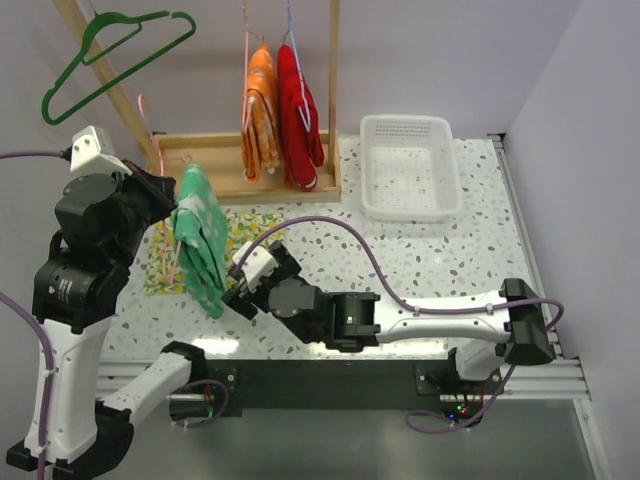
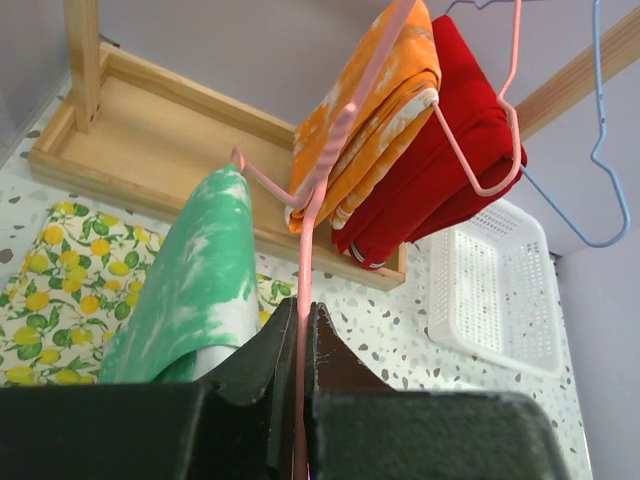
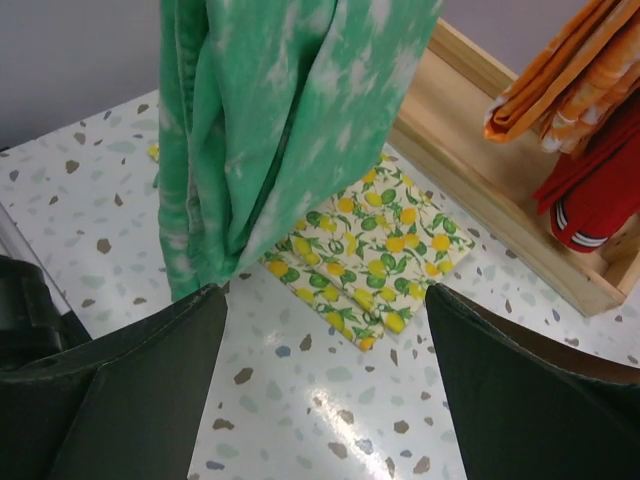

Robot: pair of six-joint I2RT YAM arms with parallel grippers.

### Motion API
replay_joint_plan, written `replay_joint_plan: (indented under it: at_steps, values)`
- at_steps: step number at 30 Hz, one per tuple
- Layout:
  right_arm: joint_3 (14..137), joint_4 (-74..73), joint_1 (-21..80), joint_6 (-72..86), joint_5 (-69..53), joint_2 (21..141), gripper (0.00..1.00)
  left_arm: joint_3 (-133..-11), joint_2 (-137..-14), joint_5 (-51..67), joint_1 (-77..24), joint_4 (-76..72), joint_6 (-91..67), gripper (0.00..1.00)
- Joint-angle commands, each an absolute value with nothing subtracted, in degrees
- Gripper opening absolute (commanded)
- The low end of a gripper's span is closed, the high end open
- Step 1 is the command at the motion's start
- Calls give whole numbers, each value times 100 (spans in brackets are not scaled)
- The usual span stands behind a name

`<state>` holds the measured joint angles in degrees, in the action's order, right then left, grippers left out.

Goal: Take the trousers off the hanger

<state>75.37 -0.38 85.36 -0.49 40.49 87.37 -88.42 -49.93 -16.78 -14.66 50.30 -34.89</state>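
Green-and-white trousers point(image 1: 200, 240) hang folded over a pink wire hanger point(image 2: 320, 190), held up above the table's left side. My left gripper point(image 2: 303, 305) is shut on that hanger's wire, just left of the green trousers point(image 2: 200, 270) in the top view. My right gripper point(image 3: 322, 290) stands open well above the table. Its left finger is just under the hem of the green trousers point(image 3: 270, 130), with nothing between the jaws. In the top view it point(image 1: 240, 285) sits right of the hanging cloth. Orange trousers point(image 1: 260, 110) and red trousers point(image 1: 298, 110) hang on the rack behind.
A wooden rack point(image 1: 250, 170) with upright posts stands at the back. A flat lemon-print cloth point(image 1: 245, 230) lies on the table under the green trousers. A white basket point(image 1: 410, 165) sits at back right. An empty green hanger point(image 1: 110, 55) hangs at top left.
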Motion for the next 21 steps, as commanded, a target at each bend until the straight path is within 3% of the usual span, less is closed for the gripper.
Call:
replay_joint_plan:
  at_steps: [1, 11, 21]
  values:
    - [8015, 1423, 8517, -501, 4141, 8666, 84, -9571, -5054, -1845, -1441, 4491, -3411, 0]
    - [9008, 950, 8499, -194, 2559, 9184, 82, -9483, -5010, -1828, -1441, 4650, -3322, 0]
    - [9281, 905, 8157, 148, 2443, 9808, 80, -9703, -5001, -1767, -1441, 4790, -3278, 0]
